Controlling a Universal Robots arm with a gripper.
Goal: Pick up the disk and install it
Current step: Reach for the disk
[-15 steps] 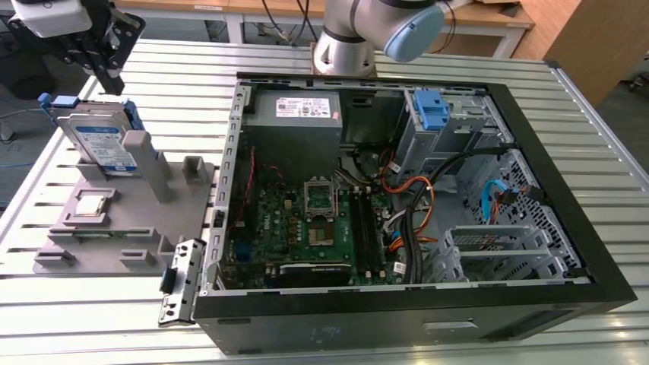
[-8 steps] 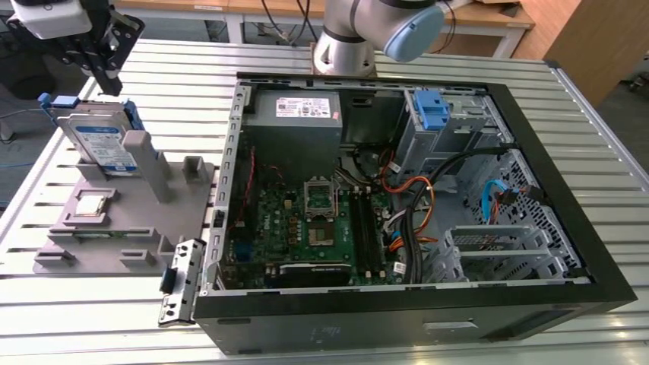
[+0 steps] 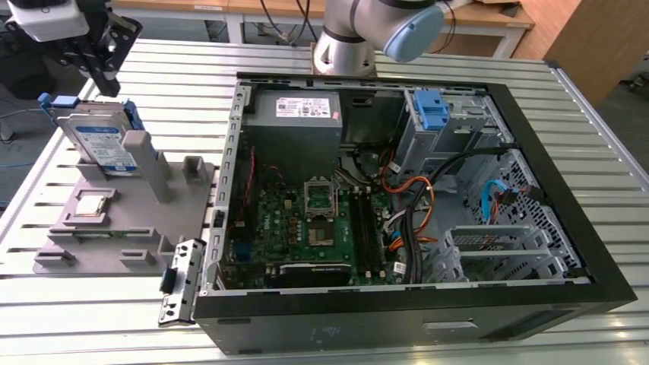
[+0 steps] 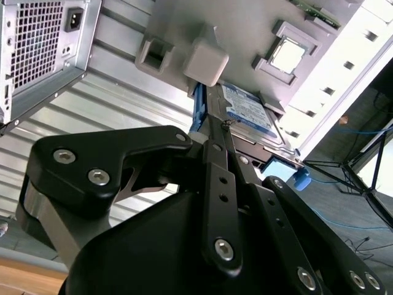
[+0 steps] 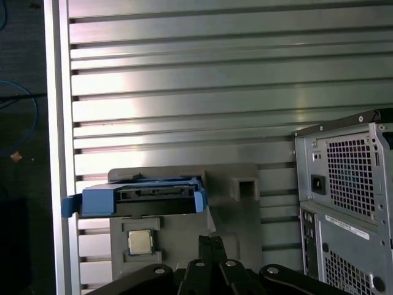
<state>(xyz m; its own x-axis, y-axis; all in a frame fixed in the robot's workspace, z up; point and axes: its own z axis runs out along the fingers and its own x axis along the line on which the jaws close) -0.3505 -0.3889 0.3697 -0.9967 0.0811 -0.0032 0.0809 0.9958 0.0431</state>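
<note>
disk (image 3: 99,143) silver-grey, white-and-blue label, blue rails; fixture block (image 3: 121,228) plain matte grey; tabletop (image 3: 91,327) silver, ribbed in parallel slats; end effector (image 3: 106,85) black, screw heads (image 4: 223,247) silver; PC case (image 3: 426,319) black outside, bare grey metal inside; rear grille (image 5: 350,172) fine square mesh; motherboard (image 3: 304,220) green; power supply (image 3: 296,112) grey, white label; drive-bay bracket (image 3: 432,111) blue; orange cable (image 3: 418,188); blue cable (image 3: 499,195); arm joint cap (image 3: 414,34) light blue
</note>
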